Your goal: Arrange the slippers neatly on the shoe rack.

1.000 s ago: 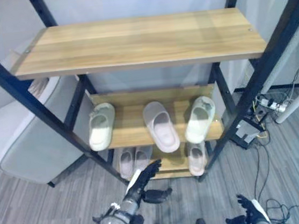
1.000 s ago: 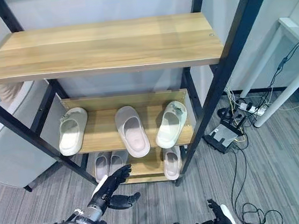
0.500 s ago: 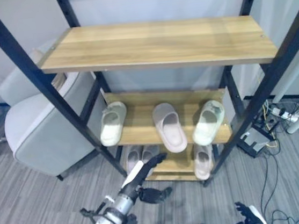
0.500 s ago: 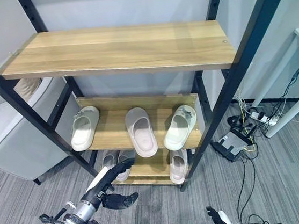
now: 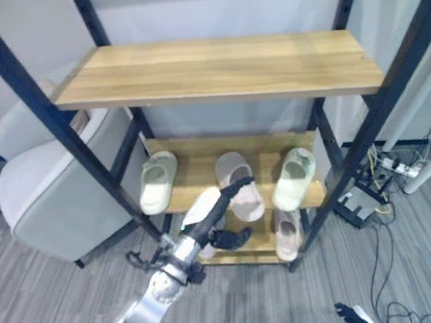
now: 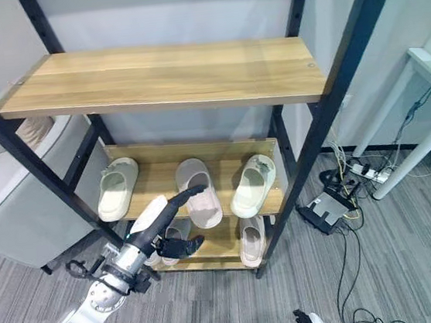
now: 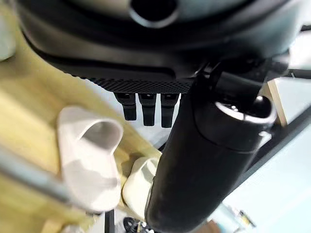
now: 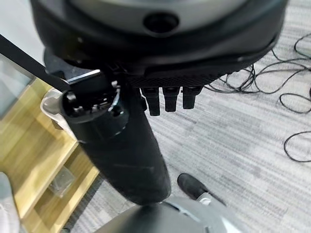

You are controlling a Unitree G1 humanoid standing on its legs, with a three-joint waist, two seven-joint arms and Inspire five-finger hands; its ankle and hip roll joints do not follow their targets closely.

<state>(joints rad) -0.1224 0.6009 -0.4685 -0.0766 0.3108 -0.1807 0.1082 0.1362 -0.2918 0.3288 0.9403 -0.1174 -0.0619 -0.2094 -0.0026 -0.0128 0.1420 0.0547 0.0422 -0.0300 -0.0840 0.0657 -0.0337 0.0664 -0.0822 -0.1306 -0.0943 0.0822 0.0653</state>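
The left hand, fingers straight, reached at lower centre toward the middle slipper on the shoe rack; its wrist view showed another slipper beyond. The right hand hung open above the floor.

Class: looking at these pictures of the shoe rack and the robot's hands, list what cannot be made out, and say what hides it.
- Slippers on the bottom shelf: partly hidden by the middle shelf and the left hand in both eye views.
- Right hand: cut off by the bottom edge in the eye views.
- Grey armchair: crossed by the rack's black post.
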